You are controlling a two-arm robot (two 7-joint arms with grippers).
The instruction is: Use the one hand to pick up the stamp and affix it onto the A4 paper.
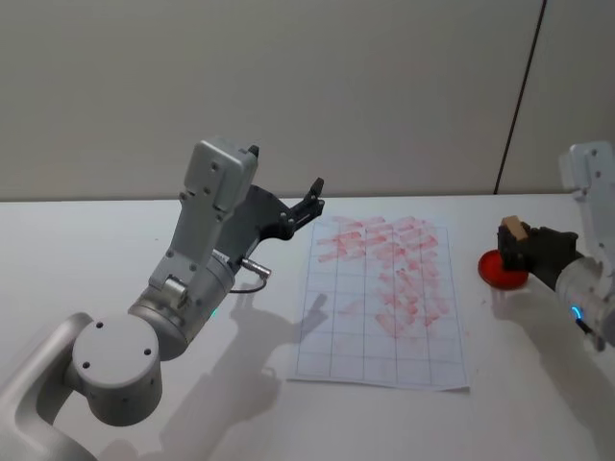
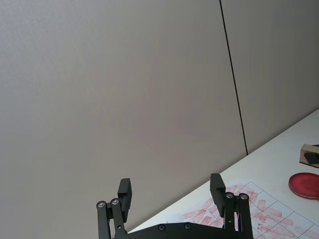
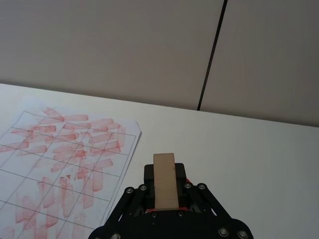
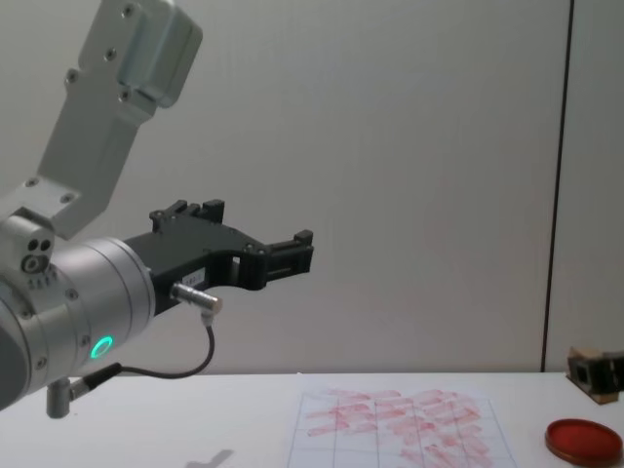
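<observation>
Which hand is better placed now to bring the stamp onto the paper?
The right hand: it already grips the stamp, above the red ink pad beside the A4 paper. The left hand is open, empty and raised off the table.

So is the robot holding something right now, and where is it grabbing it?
Yes. The right gripper holds the stamp by its lower sides, above the red ink pad. The left gripper is open and holds nothing.

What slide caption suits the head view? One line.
Right gripper holds the stamp above the ink pad, beside the A4 paper.
</observation>
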